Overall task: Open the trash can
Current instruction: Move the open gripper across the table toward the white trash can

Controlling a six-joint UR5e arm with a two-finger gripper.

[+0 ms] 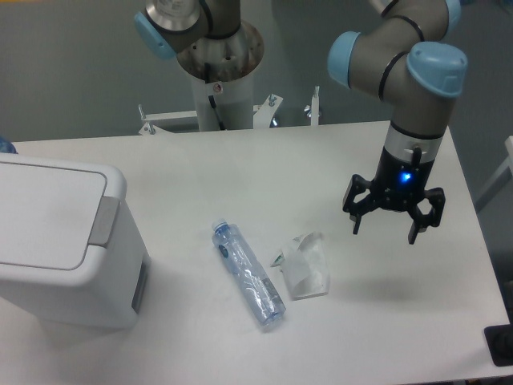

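The trash can [56, 241] is a large white boxy bin at the left edge of the table. Its flat white lid [44, 212] lies shut, with a grey rectangular tab [104, 222] on its right rim. My gripper [385, 225] hangs at the right side of the table, far from the bin, pointing down above the tabletop. Its two black fingers [357, 218] are spread apart and hold nothing.
A clear plastic bottle [248, 274] lies on its side in the middle of the table. A crumpled white wrapper [304, 265] lies just right of it, left of and below the gripper. The arm's base [220, 76] stands at the table's far edge.
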